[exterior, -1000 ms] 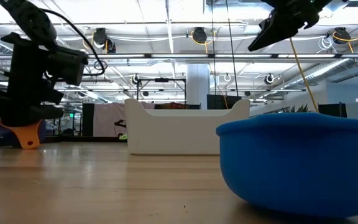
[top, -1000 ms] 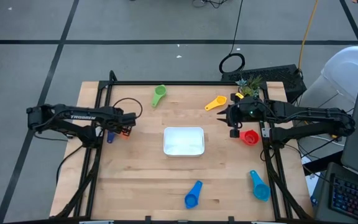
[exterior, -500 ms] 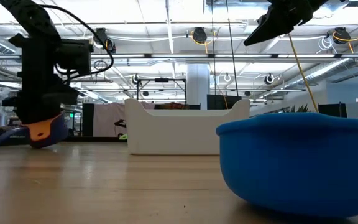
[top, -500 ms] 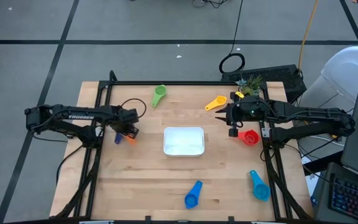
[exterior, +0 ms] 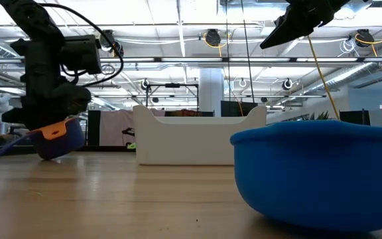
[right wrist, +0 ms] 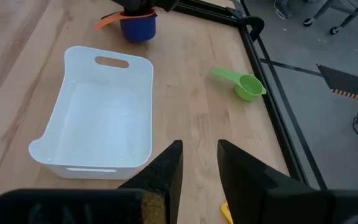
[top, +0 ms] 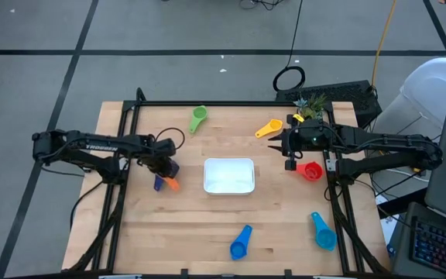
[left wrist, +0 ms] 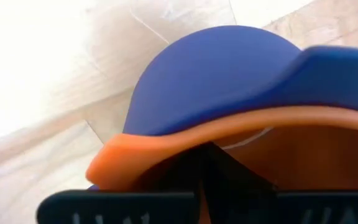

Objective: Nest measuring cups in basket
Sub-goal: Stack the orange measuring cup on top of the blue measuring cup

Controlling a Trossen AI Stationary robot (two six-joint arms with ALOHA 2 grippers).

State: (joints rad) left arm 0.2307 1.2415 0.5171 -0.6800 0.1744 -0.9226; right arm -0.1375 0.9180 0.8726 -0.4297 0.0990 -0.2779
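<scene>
We record a wooden table (top: 184,225) inside a black frame (top: 207,104), a small green plant (top: 311,104) at its far right corner, a coiled black cable (top: 289,78) beyond, and a keyboard (top: 438,246) near right.

We count seven small plastic measuring scoops on the wooden worktop (top: 184,225): one green (top: 198,118), one yellow (top: 269,128), one red (top: 311,170), one orange (top: 169,183), one dark blue (top: 159,182) and two lighter blue ones (top: 241,242) (top: 321,231). Then there's one shallow white rectangular plastic basket (top: 228,175), one little green potted plant (top: 310,106), and two dark robot arms (top: 91,145) (top: 378,144).
</scene>
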